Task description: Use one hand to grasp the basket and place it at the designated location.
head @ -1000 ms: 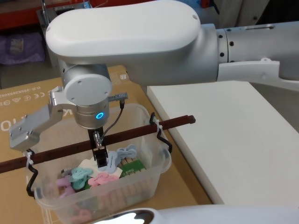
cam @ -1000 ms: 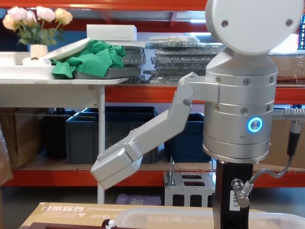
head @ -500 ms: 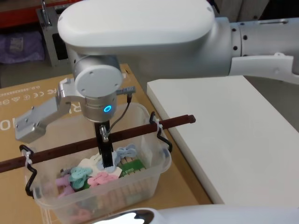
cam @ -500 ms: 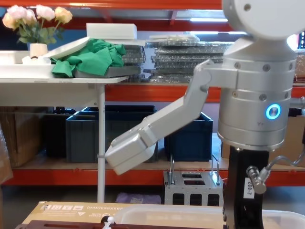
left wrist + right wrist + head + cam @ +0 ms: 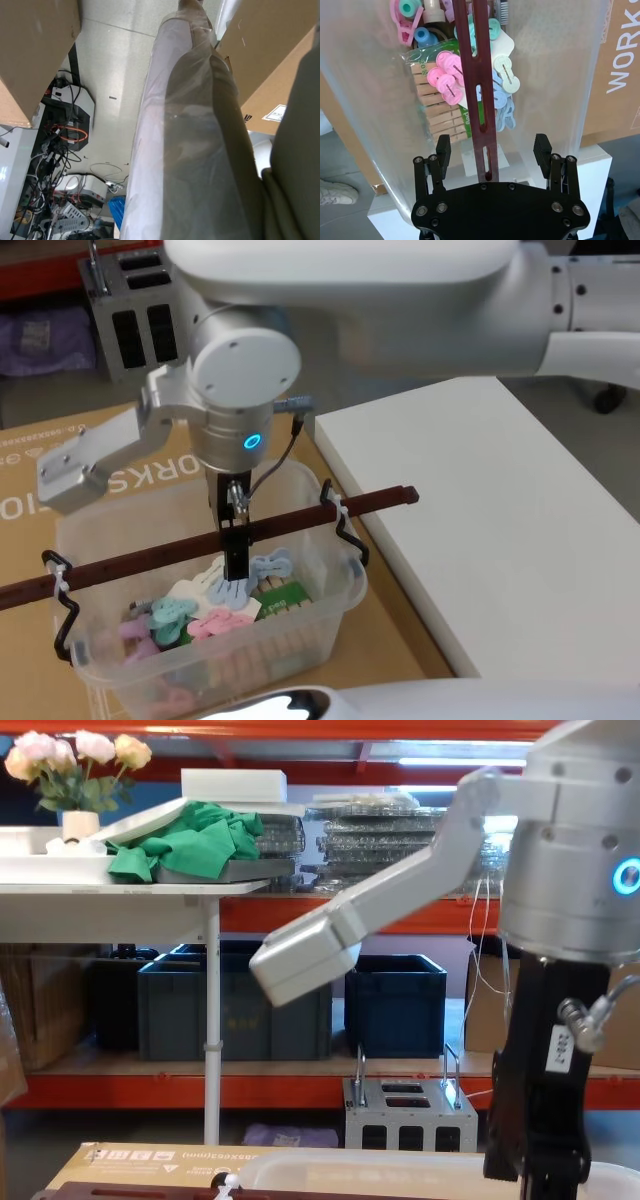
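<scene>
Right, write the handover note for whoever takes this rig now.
Right claw: open, pointing down, fingers either side of the bar handle of the basket, near mid-length; nothing gripped.
The basket sits on the cardboard box, beside the white slab, with clothes pegs inside.
Done: basket set down, handle released.
Left: draw the open claw up and away from the basket.

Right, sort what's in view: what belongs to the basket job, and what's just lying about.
Job:
- right gripper, open astride the handle
- basket
- its red-brown bar handle

Lying about:
- pegs inside the basket
- cardboard box beneath it
- white slab beside it
- blue crates
- grey metal box
- green cloth
- flowers
</scene>
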Robot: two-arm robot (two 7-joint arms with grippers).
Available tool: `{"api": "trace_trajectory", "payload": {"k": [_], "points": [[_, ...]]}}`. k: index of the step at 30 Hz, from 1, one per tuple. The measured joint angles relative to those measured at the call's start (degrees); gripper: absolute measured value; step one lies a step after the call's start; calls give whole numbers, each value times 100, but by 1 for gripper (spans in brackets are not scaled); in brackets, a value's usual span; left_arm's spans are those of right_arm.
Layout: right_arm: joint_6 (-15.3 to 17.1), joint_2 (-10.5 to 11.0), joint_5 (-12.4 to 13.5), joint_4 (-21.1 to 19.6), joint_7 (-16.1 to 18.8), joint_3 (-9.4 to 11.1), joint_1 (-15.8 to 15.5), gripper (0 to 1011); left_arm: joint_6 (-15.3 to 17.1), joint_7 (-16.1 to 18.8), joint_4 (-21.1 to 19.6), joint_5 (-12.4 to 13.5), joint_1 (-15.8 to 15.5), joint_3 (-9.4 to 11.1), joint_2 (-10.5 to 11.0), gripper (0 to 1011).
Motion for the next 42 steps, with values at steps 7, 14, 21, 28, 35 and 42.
{"api": "trace_trajectory", "payload": {"k": [7,14,21,28,35,42], "points": [[34,129,84,-180,13,94,27,1002,0,0,-1,0,0,0,0,0],[104,393,254,-446,27,268,70,1001,0,0,-2,-1,0,0,0,0],[123,598,387,-596,39,427,94,1001,0,0,1,0,0,0,0,0],[124,897,583,-799,41,663,121,1001,0,0,-1,0,0,0,0,0],[79,1304,903,-1059,-8,1039,163,1001,0,0,-1,0,0,0,0,0],[39,1422,1002,-1153,-12,1215,153,1001,0,0,2,0,0,0,0,0]]}}
